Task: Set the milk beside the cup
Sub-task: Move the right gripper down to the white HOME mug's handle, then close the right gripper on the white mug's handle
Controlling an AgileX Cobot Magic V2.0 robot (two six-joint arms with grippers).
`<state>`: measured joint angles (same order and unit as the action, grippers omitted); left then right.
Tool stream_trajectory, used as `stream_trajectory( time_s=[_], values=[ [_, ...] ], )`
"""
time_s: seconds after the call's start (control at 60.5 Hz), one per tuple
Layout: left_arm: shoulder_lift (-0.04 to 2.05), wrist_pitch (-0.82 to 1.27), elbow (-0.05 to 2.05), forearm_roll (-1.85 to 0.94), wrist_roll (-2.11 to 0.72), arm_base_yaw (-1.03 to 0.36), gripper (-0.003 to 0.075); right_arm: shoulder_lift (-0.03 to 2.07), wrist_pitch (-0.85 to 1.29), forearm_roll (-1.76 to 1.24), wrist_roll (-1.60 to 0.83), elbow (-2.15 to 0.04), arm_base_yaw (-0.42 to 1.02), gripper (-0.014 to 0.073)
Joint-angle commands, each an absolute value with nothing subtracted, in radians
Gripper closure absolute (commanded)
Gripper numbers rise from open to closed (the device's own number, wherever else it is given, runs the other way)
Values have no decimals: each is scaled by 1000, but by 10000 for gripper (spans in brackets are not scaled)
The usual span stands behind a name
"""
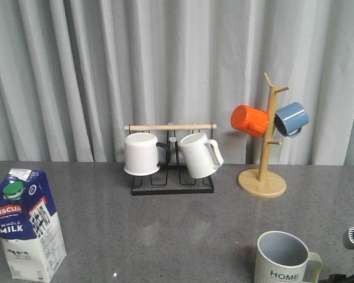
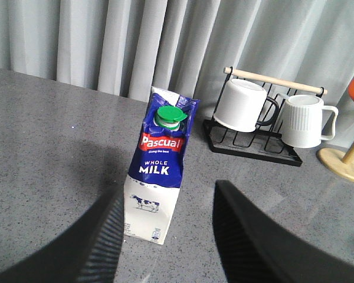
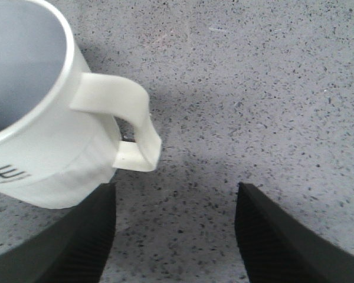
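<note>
My left hand gapes empty just short of the upright milk carton — HOME mug far right, by my open right hand.

We had the front camera looking forward over the table toward the curtain. Left wrist view sat close to the milk, also showing the mug rack; right wrist hugged the cup.
</note>
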<state>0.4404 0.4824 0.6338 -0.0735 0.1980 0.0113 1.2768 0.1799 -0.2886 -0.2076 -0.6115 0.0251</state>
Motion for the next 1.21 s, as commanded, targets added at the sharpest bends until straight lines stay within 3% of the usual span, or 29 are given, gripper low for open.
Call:
stream_trajectory(
  time_s=[0.0,0.694,1.008,1.107,1.19],
  values=[
    [454,414,665,-77,199,8,374,1257,114,-292,-220,-641,54,160],
    [454,425,665,-77,199,8,374,1302,44,-267,-219,-641,71,185],
    [454,429,665,-77,199,8,374,1464,9,-242,-242,-762,71,190],
    [454,429,665,-77,199,8,374,1532,-24,-223,-260,-791,71,231],
    [454,429,665,-77,199,8,374,1572,-100,-218,-274,-792,73,332]
  ],
)
